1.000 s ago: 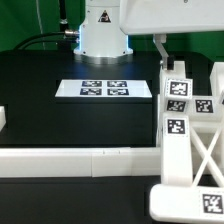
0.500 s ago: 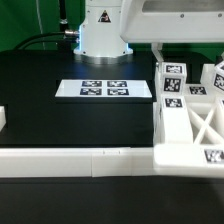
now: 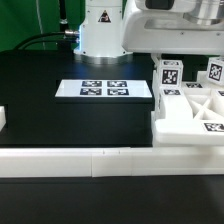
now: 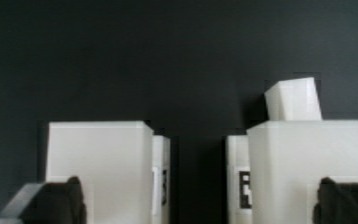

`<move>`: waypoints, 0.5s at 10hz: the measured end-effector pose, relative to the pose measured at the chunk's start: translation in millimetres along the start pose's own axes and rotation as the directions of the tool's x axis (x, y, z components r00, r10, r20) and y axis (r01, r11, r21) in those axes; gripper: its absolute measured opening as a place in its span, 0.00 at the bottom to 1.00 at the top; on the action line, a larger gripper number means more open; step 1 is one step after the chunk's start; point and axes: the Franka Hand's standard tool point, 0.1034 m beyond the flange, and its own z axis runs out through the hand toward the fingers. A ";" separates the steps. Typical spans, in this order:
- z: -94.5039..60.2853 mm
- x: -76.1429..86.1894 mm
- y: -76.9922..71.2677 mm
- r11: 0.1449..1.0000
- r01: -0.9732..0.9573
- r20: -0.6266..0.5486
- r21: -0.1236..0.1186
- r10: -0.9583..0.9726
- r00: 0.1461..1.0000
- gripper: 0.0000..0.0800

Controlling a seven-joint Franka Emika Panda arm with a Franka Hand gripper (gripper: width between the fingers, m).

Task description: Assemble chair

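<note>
I see the chair (image 3: 188, 108) at the right edge of the exterior frame, lying on the black table (image 3: 60, 120) just behind the long white rail (image 3: 90, 160), its tagged posts pointing up. The marker board (image 3: 105, 89) sits mid-frame, well apart from it. On the wrist camera, the gripper (image 4: 206, 205) has its jaws spread wide, gripping two white chair posts (image 4: 105, 170) from outside.

White arm (image 3: 100, 25), black fingers (image 4: 51, 203)
</note>
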 end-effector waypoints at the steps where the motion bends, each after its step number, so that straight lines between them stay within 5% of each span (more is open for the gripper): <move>1: -0.9 -2.2 -1.1 1.000 0.002 -0.002 0.000 -0.002 1.000 0.81; 5: 3.0 -2.1 -0.7 1.000 -0.019 -0.007 0.000 0.019 1.000 0.81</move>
